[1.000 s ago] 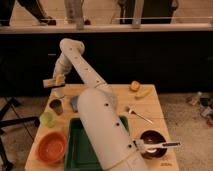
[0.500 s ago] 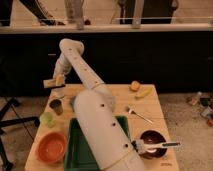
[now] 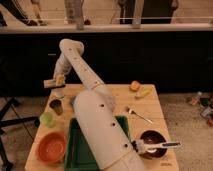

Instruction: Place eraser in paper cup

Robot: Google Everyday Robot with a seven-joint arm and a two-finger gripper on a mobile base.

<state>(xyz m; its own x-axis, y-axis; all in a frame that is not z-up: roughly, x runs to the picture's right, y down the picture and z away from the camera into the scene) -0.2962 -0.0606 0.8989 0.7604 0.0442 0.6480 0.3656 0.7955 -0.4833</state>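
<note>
Nothing seemingly in gripper [image 3: 59, 81].

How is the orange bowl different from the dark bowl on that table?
The orange bowl sits at the table's near left and looks empty; the dark bowl sits near right with a white utensil lying across it. Both are round and upright. The pincer is empty above the far left corner.
</note>
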